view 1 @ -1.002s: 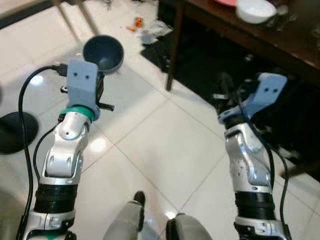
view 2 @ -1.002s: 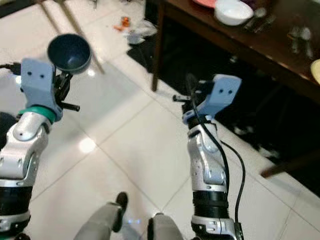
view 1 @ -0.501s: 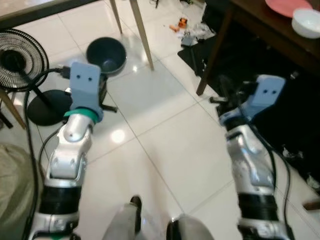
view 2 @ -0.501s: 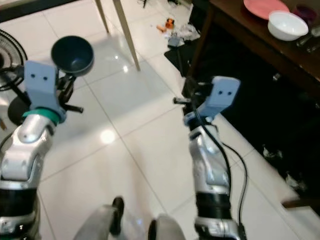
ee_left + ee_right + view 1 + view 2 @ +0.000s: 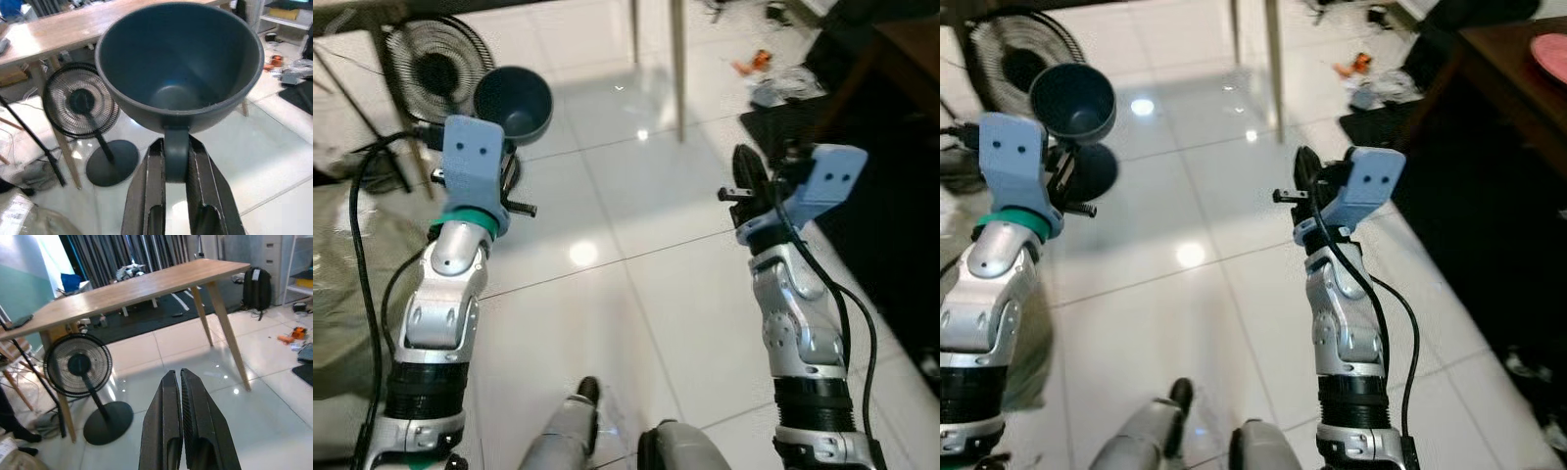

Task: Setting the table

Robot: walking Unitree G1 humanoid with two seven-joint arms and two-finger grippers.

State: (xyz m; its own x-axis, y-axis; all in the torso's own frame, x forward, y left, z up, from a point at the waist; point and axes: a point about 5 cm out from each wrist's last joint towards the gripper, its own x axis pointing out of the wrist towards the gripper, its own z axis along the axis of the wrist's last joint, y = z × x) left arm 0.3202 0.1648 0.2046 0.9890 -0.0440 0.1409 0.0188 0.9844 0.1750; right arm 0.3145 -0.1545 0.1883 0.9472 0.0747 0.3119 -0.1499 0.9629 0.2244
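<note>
Bowl, deep, smooth, dark blue, pinched by left claw; right claw pressed together.

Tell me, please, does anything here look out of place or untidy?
Yes. Small items, one of them orange, lie scattered on the floor beside the dark table. They look like clutter, though what they are is unclear. The dark bowl sits level in the left hand, gripped at its rim.

The left claw holds a bowl in front of itself, fingers closed on its rim. Beyond and below the bowl stands a fan on the floor, under a wooden surface. The right claw, fingers together, points toward that surface, the fan to its left.
</note>
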